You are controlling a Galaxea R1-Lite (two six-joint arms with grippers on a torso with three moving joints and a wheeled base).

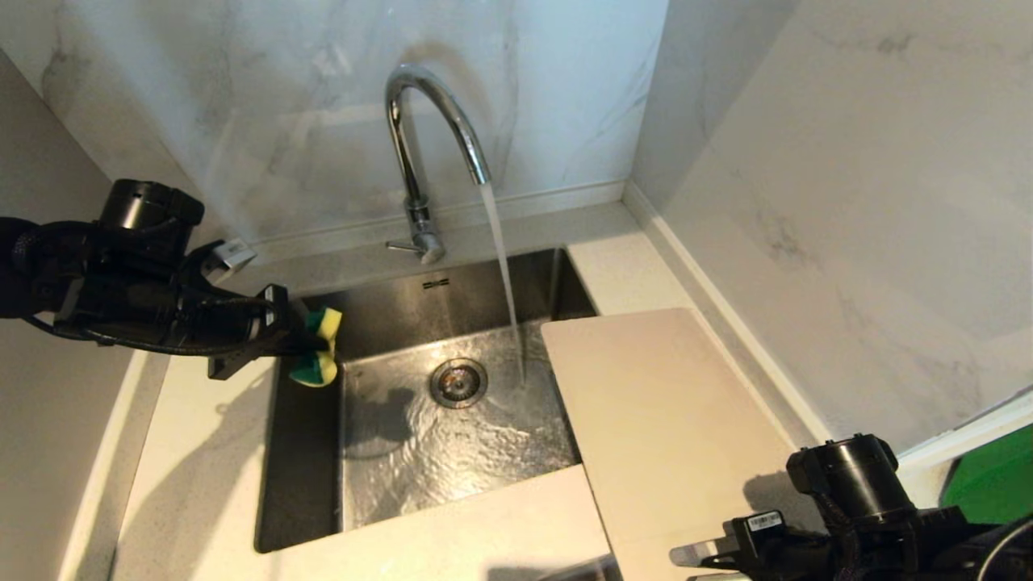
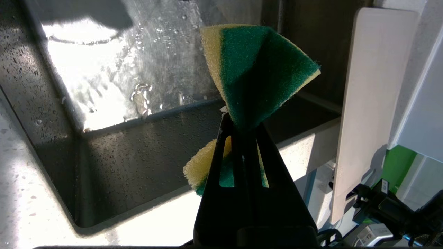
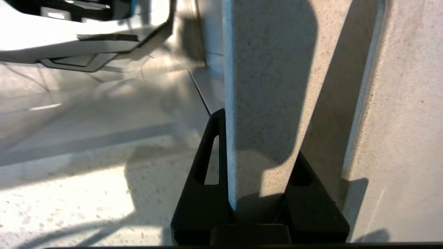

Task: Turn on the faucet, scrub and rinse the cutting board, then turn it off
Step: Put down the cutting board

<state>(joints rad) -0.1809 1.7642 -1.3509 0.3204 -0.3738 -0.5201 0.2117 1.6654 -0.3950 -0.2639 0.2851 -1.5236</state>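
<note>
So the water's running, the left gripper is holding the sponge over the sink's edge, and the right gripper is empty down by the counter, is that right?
Not quite: the right gripper isn't empty. The right wrist view shows its fingers closed on the near end of the cutting board. The rest holds: the faucet is running and the left gripper holds the sponge.

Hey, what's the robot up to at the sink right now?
It's washing a cutting board. The faucet is running into the sink. The left gripper holds a yellow-green sponge pinched over the sink's left edge. The right gripper is clamped on the board's near end; the board lies on the counter, its far corner over the sink, not yet under the stream.
</note>
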